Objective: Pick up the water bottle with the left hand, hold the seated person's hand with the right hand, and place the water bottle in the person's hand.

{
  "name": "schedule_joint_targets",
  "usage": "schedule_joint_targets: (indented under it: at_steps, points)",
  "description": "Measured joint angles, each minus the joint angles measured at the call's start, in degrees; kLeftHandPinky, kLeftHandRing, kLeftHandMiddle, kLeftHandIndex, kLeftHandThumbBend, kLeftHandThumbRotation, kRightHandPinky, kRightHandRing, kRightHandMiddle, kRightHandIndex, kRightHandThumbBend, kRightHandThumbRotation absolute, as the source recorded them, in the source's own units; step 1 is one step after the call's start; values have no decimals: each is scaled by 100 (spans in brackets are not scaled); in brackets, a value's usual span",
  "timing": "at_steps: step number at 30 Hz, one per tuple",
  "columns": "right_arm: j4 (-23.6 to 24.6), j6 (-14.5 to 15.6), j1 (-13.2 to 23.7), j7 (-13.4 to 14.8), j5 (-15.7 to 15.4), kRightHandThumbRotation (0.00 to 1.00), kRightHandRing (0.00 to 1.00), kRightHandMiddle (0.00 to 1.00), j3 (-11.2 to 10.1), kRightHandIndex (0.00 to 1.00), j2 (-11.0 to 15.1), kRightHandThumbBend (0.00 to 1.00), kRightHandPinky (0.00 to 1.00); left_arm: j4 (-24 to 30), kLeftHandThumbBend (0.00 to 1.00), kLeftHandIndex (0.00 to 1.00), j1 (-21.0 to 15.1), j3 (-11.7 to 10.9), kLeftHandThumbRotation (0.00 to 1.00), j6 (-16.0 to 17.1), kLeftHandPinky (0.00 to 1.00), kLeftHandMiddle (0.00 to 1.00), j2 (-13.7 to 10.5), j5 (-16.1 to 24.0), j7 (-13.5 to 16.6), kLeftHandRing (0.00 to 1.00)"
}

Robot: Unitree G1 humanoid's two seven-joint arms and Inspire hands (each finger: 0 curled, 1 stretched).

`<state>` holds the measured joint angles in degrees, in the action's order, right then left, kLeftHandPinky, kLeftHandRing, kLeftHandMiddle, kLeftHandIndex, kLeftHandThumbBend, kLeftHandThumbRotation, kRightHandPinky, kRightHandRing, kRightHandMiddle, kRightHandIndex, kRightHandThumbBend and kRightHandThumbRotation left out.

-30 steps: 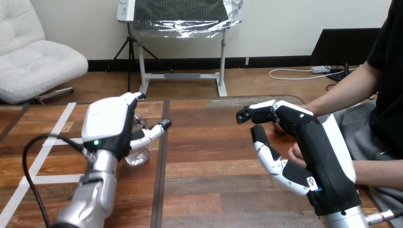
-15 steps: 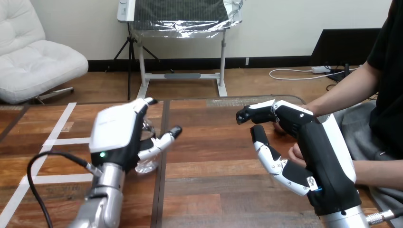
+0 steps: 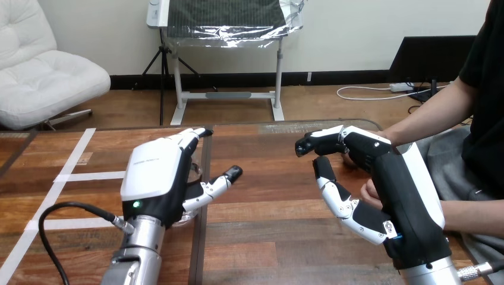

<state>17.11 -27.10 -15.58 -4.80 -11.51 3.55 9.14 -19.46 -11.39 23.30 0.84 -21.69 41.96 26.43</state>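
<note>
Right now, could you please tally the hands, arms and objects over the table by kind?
Robot hands: 2, the left hand and the right hand
Water bottles: 1, the water bottle, gripped in the left hand
Person's arms: 2, the person's far arm and the person's near arm
Total: 5

From my screen, the left robot hand (image 3: 156,178) covers most of the water bottle (image 3: 194,172) in its grasp. The right robot hand (image 3: 386,178) blocks all but a sliver of the person's hand (image 3: 369,191), and I can't tell whether they touch.
</note>
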Motion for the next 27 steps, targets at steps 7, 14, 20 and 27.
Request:
schedule_joint_targets:
  at_steps: [7, 14, 20, 27]
  points:
    - [0, 14, 0, 0, -5, 0, 72, 64, 0, 56, 0, 21, 66, 171, 59, 82, 71, -17, 87, -58, 84, 84, 0, 69, -106, 83]
    - [0, 14, 0, 0, -5, 0, 72, 64, 0, 56, 0, 21, 66, 194, 59, 82, 83, -38, 85, -128, 83, 84, -1, 156, -112, 82]
    - [0, 14, 0, 0, -4, 0, 72, 64, 0, 56, 3, 20, 66, 193, 59, 82, 85, -101, 85, -161, 84, 84, -2, 162, -133, 82]
    - [0, 14, 1, -1, -4, 0, 72, 64, 0, 56, 14, 20, 66, 177, 59, 82, 97, -164, 84, -160, 84, 83, -5, 161, -135, 82]
